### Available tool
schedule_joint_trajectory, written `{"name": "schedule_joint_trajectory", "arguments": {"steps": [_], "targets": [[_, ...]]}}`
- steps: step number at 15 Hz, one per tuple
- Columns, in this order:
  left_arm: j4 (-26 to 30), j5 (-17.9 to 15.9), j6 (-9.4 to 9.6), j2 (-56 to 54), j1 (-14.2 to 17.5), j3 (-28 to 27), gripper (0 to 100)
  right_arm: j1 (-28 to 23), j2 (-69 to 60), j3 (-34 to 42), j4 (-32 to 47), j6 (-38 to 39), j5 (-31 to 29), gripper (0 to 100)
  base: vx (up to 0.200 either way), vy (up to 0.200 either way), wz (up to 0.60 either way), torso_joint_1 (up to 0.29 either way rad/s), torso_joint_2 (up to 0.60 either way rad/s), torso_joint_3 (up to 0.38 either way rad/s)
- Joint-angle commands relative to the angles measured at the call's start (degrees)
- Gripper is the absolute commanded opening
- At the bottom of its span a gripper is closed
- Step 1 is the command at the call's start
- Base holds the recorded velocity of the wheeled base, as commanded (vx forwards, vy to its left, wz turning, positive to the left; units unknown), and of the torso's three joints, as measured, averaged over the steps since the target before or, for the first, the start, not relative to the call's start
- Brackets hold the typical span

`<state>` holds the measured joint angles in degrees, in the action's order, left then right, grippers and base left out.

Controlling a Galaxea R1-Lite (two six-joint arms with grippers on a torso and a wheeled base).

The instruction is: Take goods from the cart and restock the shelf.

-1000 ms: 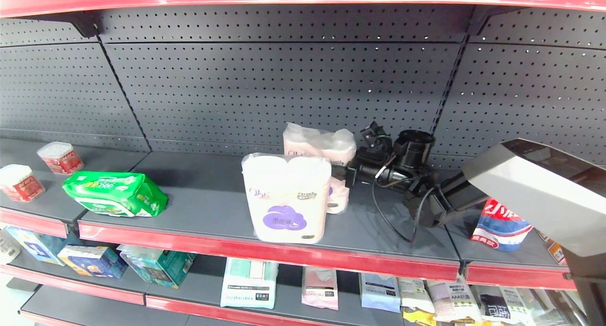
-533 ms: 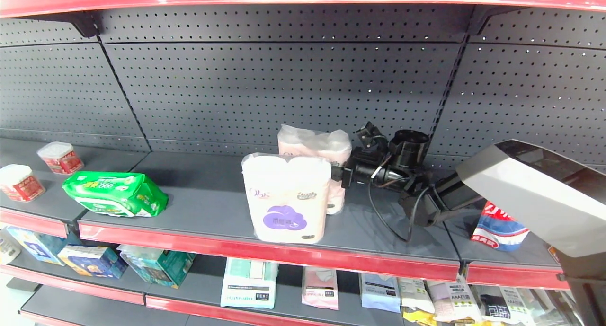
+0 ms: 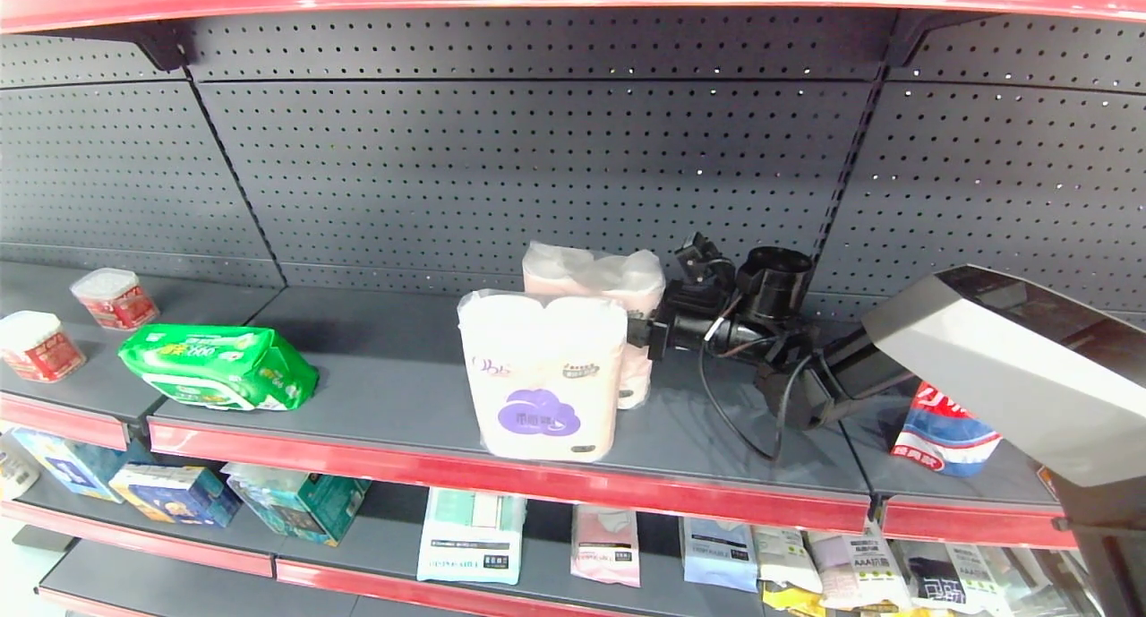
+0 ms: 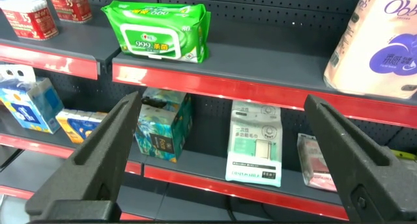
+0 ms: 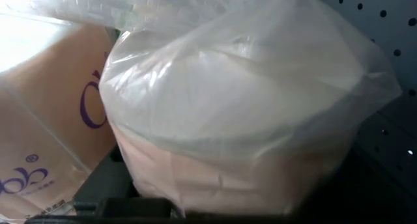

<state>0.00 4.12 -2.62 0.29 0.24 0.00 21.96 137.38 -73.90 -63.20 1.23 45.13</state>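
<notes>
Two jaws of the right gripper (image 3: 639, 335) appear to be pinching the pink plastic-wrapped pack of toilet rolls (image 3: 595, 278) by its side, though the pack's own bulk hides the contact in the right wrist view. That pack stands on the dark grey metal shelf with a red front edge (image 3: 385, 402). It is just behind the white plastic-wrapped pack of toilet rolls with a purple cloud print (image 3: 542, 375), with the perforated grey back panel (image 3: 537, 169) close behind.

The step in hand looks like the set-down. The pink pack's base should sit flat on the shelf before the jaws part. The arm should then back out to the robot's right along its own line, so that it neither drags the soft wrap nor nudges the front pack towards the edge.

The left gripper (image 4: 223, 100) hangs low, jaws spread wide and holding nothing. The flat green soft pack of wipes (image 4: 156, 30) lies well to the left.
</notes>
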Motion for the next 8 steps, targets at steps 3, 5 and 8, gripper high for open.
{"name": "schedule_joint_trajectory", "arguments": {"steps": [3, 5, 8], "targets": [[-0.09, 0.01, -0.02, -0.03, 0.02, 0.0, 100, 0.11, 0.09, 0.07, 0.0, -0.09, -0.13, 100, 0.0, 0.0, 0.0, 0.0, 0.0, 0.0], [0.0, 0.01, -0.02, -0.03, 0.02, 0.0, 100, 0.11, 0.0, 0.07, 0.09, -0.09, -0.13, 100, 0.0, 0.0, 0.0, 0.0, 0.0, 0.0], [0.0, 0.01, -0.02, -0.03, 0.02, 0.0, 100, 0.02, -0.35, 0.07, 0.0, 0.0, -0.66, 100, 0.0, 0.0, 0.0, 0.0, 0.0, 0.0]]}}
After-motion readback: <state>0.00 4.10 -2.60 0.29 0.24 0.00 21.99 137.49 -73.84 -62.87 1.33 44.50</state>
